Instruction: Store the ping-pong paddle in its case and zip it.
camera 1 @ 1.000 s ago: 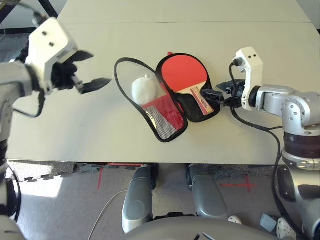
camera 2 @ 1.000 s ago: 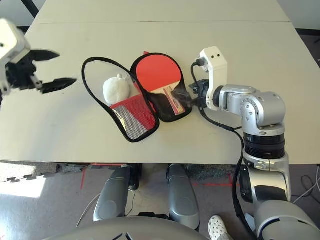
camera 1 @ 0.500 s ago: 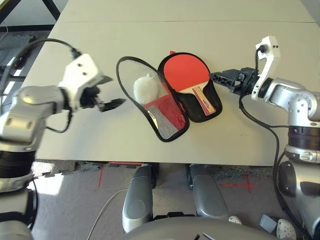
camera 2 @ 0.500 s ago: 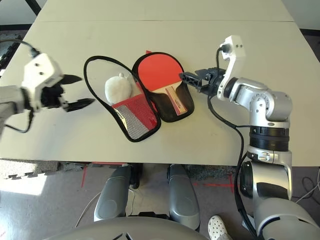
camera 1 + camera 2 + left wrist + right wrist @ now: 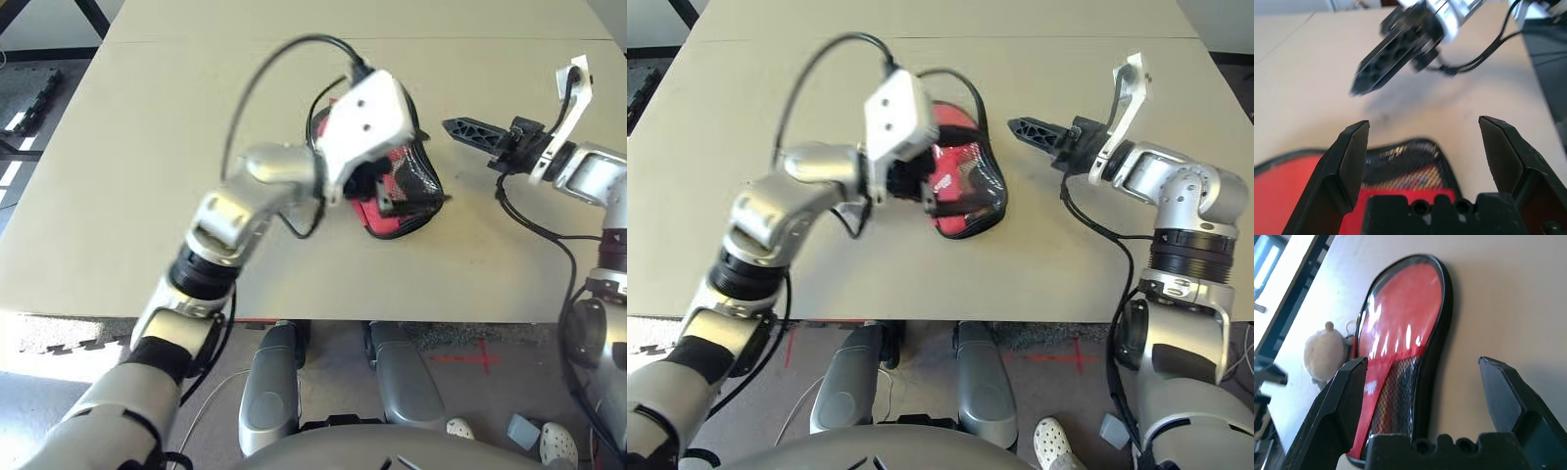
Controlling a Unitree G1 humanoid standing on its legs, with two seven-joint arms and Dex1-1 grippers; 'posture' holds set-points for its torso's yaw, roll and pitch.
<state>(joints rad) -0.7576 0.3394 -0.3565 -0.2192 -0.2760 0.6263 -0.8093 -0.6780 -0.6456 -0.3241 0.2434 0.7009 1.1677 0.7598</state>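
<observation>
The red case [image 5: 404, 182] lies mid-table with its flap folded over; black mesh [image 5: 1400, 382] covers its narrow end. The ping-pong paddle's red face [image 5: 1405, 303] shows through the flap's glossy clear part, and the handle is hidden. My left arm reaches across the table, its white wrist block over the case. The left gripper [image 5: 1422, 129] hangs open just above the mesh end, with nothing between its fingers. To the right of the case my right gripper [image 5: 462, 128] is raised and points at it, open [image 5: 1422, 367] and empty.
A white fluffy ball [image 5: 1325, 355] lies on the table [image 5: 147, 147] beside the case, on the side away from my right gripper. A black cable [image 5: 284, 49] loops above my left forearm. The table's near edge runs in front of the case.
My left arm has swung right across the table to the case. The flap that lay open on the left is folded over the paddle. My right gripper has drawn back right from the handle.
</observation>
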